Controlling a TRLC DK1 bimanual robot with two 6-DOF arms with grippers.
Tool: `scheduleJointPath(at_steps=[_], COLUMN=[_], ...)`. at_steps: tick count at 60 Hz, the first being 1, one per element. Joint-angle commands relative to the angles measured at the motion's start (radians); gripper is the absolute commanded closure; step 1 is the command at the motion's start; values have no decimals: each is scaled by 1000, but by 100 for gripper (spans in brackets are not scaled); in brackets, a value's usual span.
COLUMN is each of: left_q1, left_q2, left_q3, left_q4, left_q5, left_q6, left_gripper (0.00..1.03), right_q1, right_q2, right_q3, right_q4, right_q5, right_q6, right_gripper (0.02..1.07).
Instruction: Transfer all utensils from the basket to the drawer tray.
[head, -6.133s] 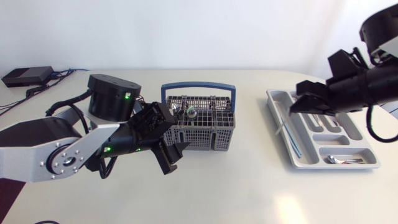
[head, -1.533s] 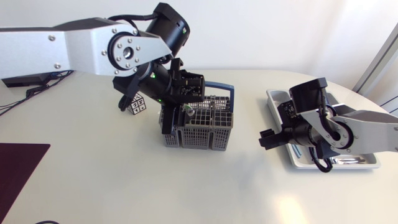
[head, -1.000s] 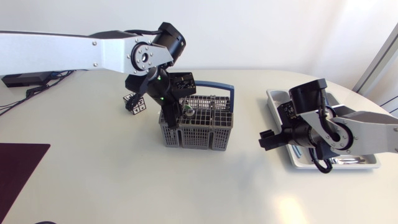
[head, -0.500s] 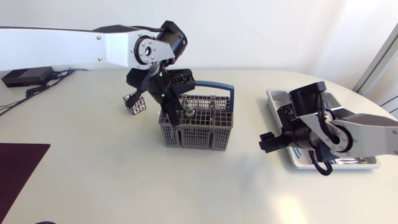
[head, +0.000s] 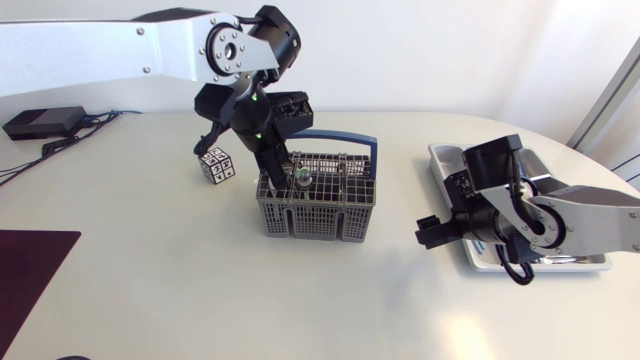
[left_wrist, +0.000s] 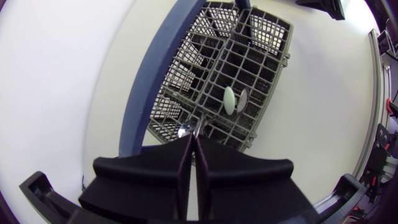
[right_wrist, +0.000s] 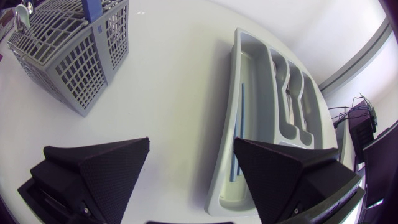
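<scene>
The grey wire basket (head: 320, 210) with a blue handle (left_wrist: 161, 68) stands mid-table. My left gripper (head: 272, 168) points down into its back left corner. In the left wrist view its fingers (left_wrist: 191, 149) are pressed together on the shiny end of a metal utensil (left_wrist: 188, 130) sticking up from a basket cell. Two spoon bowls (left_wrist: 231, 99) stand in a cell just ahead. My right gripper (right_wrist: 193, 162) is open and empty, low over the table between the basket (right_wrist: 74, 56) and the grey drawer tray (right_wrist: 239, 93). The tray holds a long bluish utensil (right_wrist: 241, 130) and a spoon (head: 555, 258).
A small cube with black-and-white markers (head: 218, 166) sits just left of the basket. A black box with cables (head: 40, 122) lies at the back left. A dark red mat (head: 30, 270) covers the front left corner.
My left gripper has shut on the utensil's end in the basket, and the arm has shifted back and slightly up. The right arm has come down and its gripper has opened.
</scene>
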Motion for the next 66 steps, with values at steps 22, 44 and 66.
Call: scheduleJointPath(at_steps=[22,44,66], left_q1=[-57,-35,-34], left_q2=[-73,-60,-83], left_q3=[33,59,87], left_q4=[-109,-113,-165], left_q5=[-107,-154,-154], left_q6=[-112,-229,-327], left_gripper=[100,100,100], right_q1=[16,19,30], right_q2=[11,12,16], right_q3=[-18,-19,-19], right_q4=[11,11,16], right_q5=[0,0,5], right_q6=[-11,-11,-9], right_gripper=[9,9,9])
